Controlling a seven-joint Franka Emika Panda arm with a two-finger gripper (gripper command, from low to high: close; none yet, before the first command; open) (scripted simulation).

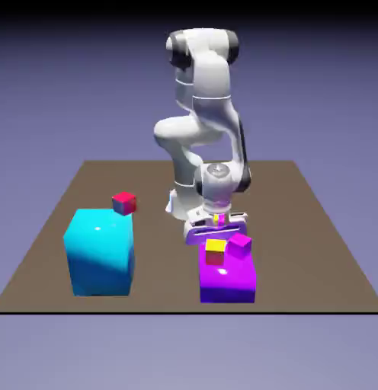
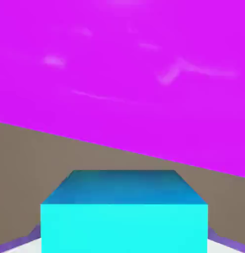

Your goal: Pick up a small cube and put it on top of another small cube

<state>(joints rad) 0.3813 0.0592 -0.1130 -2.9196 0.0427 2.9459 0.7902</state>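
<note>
Squarely, the gripper (image 2: 124, 241) grips 1 small cyan cube (image 2: 124, 225) between its 2 fingers beside a large purple block (image 1: 227, 286), probably for level stacking on another cube

No text, label, brand, number or sign can be read anywhere in the exterior view or the hand view, whether from afar or close up, so there is no wording or figure to report on any surface that shows.
</note>
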